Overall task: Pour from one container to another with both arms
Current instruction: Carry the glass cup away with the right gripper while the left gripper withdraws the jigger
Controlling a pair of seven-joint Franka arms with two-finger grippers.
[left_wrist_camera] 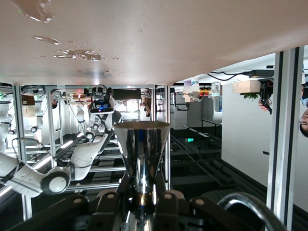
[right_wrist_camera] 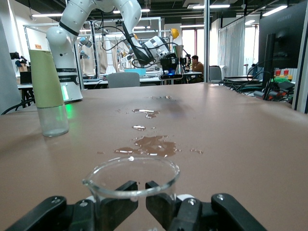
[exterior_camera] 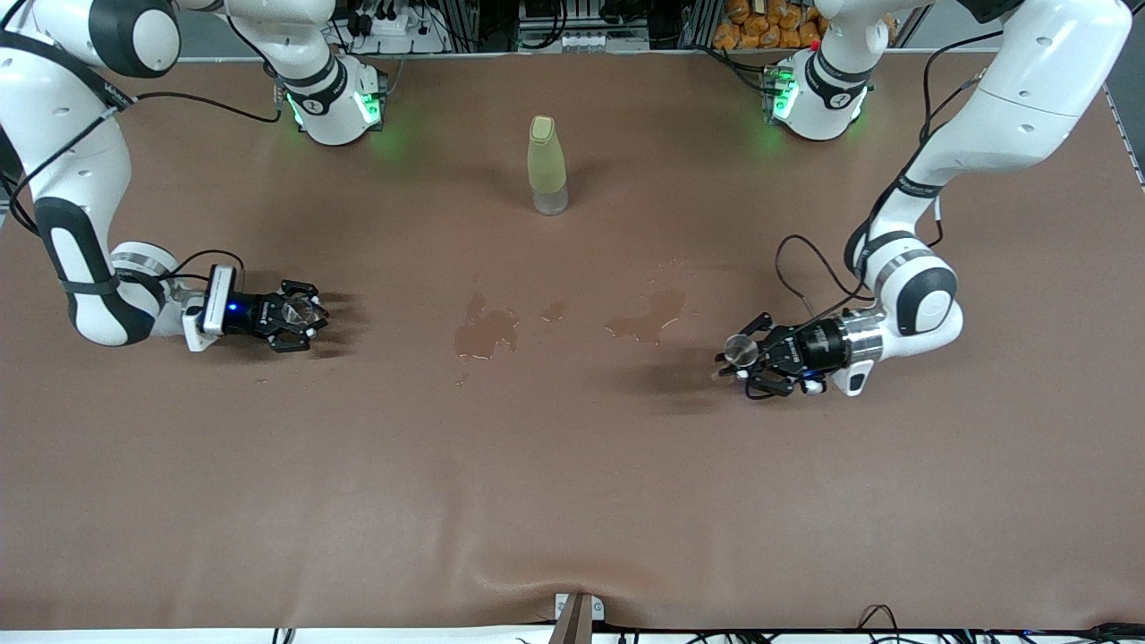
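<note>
A tiny clear glass cup [exterior_camera: 301, 311] sits upright between the fingers of my right gripper [exterior_camera: 306, 318], low over the table at the right arm's end. In the right wrist view the black fingers [right_wrist_camera: 118, 199] are shut around the glass cup [right_wrist_camera: 131, 174], which looks empty. My left gripper [exterior_camera: 744, 360] hovers well above the table at the left arm's end, shut on a small grey metal cup [exterior_camera: 741, 349]. The left wrist view shows that metal cup [left_wrist_camera: 142, 144] gripped at its slim waist by the left gripper [left_wrist_camera: 143, 204].
A tall yellow-green bottle [exterior_camera: 547, 165] stands on the brown table mat [exterior_camera: 572, 483] between the two arm bases. Two wet spill patches [exterior_camera: 486, 327] [exterior_camera: 646, 317] lie on the mat between the grippers, nearer to the front camera than the bottle.
</note>
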